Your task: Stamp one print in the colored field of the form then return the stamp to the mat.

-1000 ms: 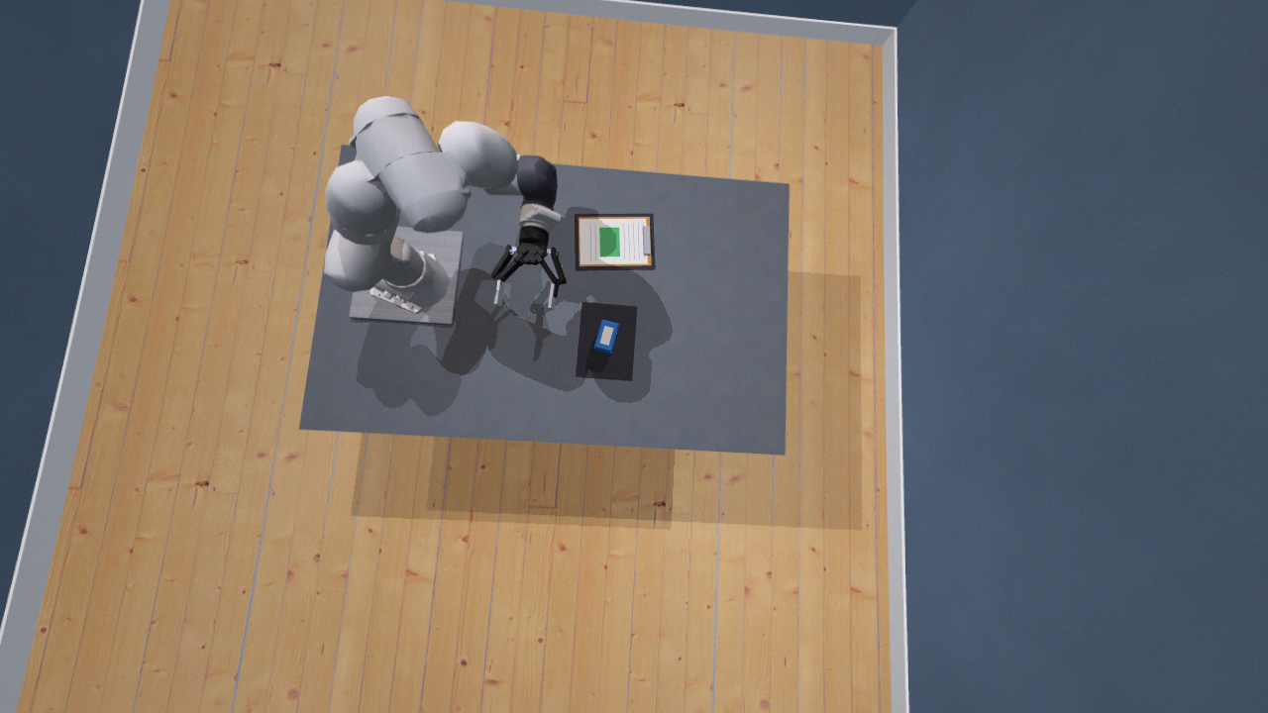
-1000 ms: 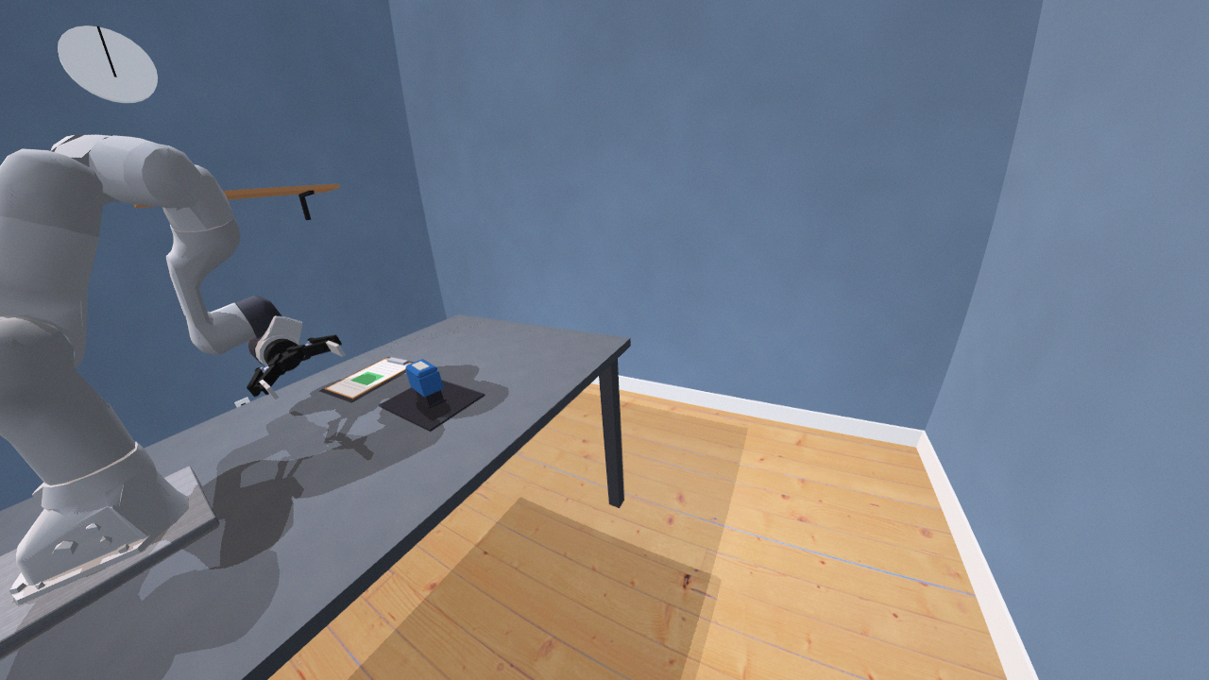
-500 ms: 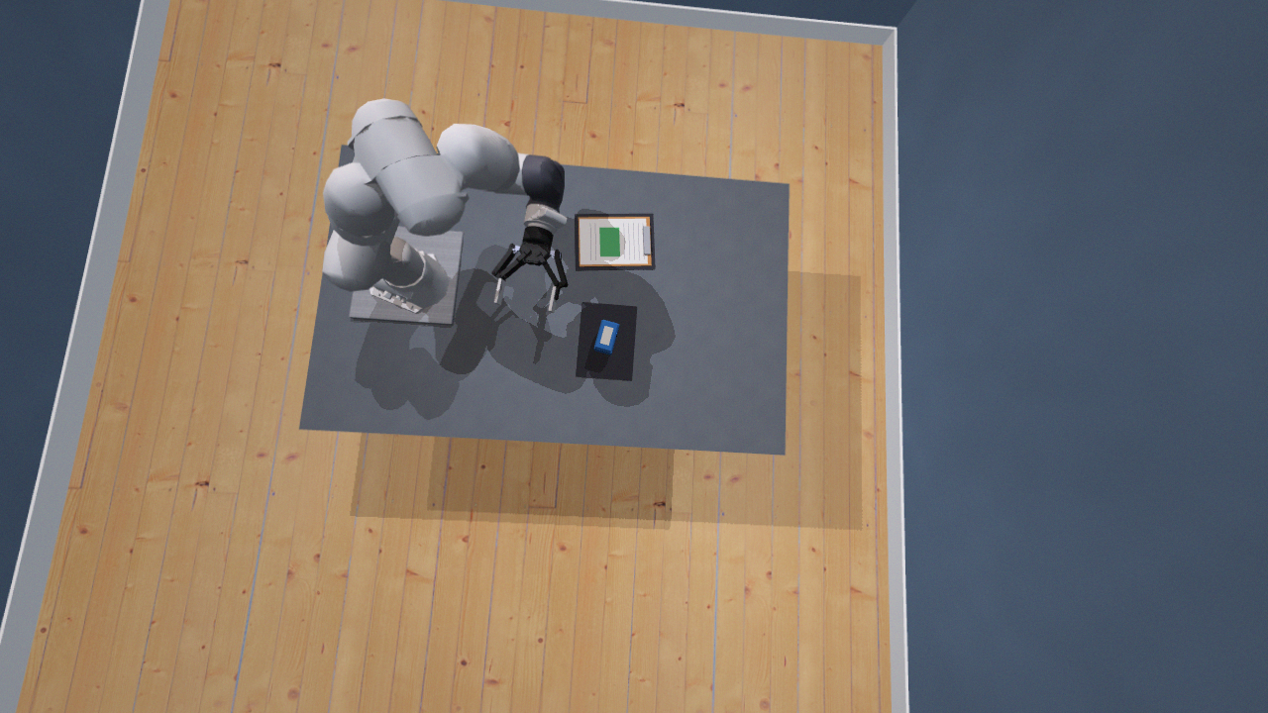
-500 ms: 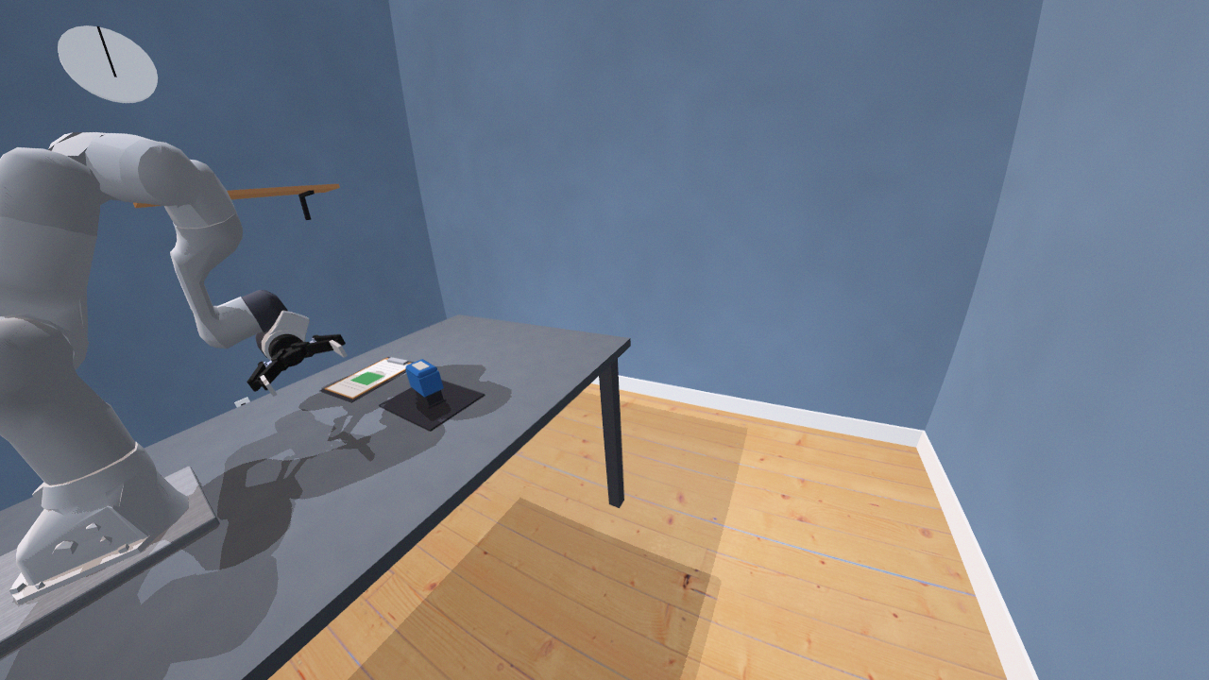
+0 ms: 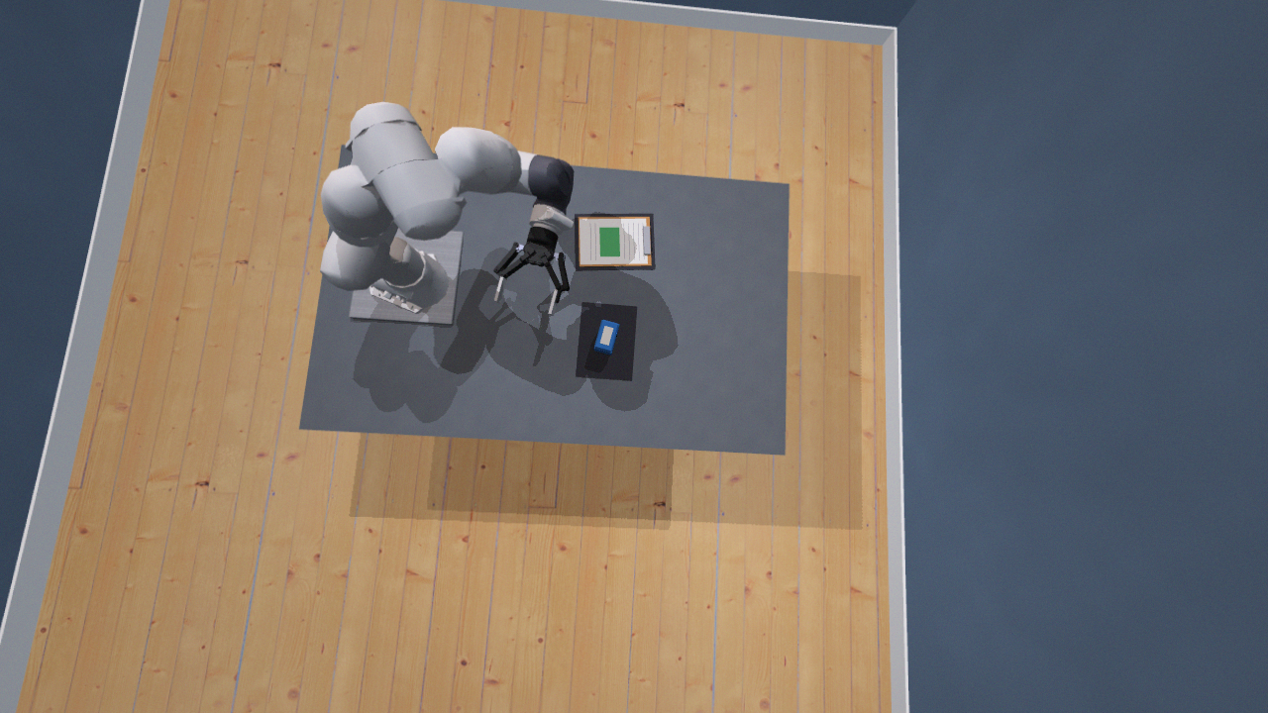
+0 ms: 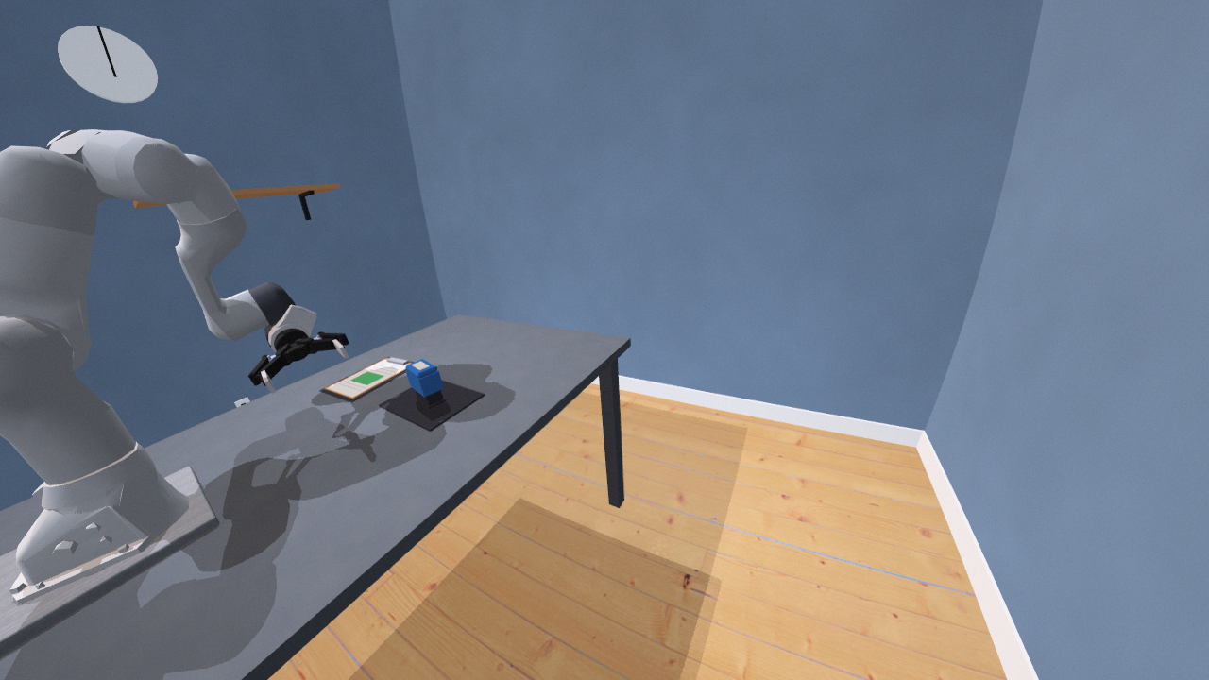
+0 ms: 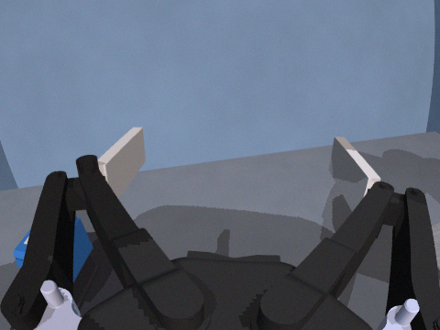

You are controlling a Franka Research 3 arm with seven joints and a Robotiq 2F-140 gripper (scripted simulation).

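Observation:
The blue stamp [image 5: 606, 336] [image 6: 422, 376] stands upright at the middle of the black mat [image 5: 620, 364] [image 6: 459, 397]. The form [image 5: 589, 240] [image 6: 345, 388] lies on a clipboard beyond the mat, and its green field [image 5: 608, 240] [image 6: 365, 378] bears no mark. My gripper [image 5: 525, 301] [image 6: 306, 364] [image 7: 237, 148] is open wide and empty. It hangs above the table, to the base side of the form and the mat, tilted nearly level. In the wrist view a corner of the stamp [image 7: 22, 248] shows behind the left finger links.
The grey table [image 5: 709, 355] [image 6: 507, 355] carries my base plate [image 5: 448, 256] [image 6: 181, 490] at one end. The table's edge runs close past the mat. A wooden shelf [image 6: 253, 193] and a round clock [image 6: 107, 63] hang on the wall behind.

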